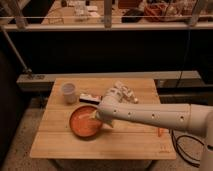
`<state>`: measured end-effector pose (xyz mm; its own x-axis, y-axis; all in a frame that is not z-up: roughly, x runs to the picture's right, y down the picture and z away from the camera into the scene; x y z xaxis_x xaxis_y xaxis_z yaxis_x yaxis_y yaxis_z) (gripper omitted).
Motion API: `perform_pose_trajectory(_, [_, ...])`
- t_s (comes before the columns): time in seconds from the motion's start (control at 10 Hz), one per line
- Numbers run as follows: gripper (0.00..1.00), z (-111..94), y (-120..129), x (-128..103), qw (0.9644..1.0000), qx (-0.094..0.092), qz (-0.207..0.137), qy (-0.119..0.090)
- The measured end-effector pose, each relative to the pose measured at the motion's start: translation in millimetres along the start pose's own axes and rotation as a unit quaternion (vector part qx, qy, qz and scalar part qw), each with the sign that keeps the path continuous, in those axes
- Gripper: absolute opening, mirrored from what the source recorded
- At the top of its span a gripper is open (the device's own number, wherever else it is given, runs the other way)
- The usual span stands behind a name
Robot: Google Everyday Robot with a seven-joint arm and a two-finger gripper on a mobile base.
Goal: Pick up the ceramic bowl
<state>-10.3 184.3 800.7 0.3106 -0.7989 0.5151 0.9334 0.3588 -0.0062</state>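
Table [125, 142]: pale wood planks, square-ish, standing on speckled grey floor [20, 135]. Behind it a low grey ledge [42, 78] runs along a dark wall. Above that, a metal rail w/ uprights [106, 22], and beyond it a brighter area w/ cluttered shelves, too blurred to make out.

Ceramic bowl [80, 125] sits flat on the table's front-left part, orange-brown, glossy. White arm [150, 116] comes in from the right, low across the table. Gripper [96, 116] is at the bowl's right rim, claw released, spread wide; can't tell if it touches the rim.

Whitish cup [69, 92] is upright, back-left of the bowl and apart from it. Flat dark-and-white packet [89, 98] lies just behind the bowl. Crumpled pale wrappers [123, 92] are near table centre-back. Small orange item [160, 132] is on the right, below the arm. Black cable [179, 142] lies on the floor by the table's right side.
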Motion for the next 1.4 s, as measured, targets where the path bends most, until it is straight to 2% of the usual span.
perform_pose_trajectory(1.1, [0.80, 14.5, 0.7, -5.6, 0.9998, -0.003, -0.006, -0.017])
perform_pose_trajectory(1.4, [0.75, 18.0, -1.3, -7.2, 0.9998, -0.003, -0.007, -0.021])
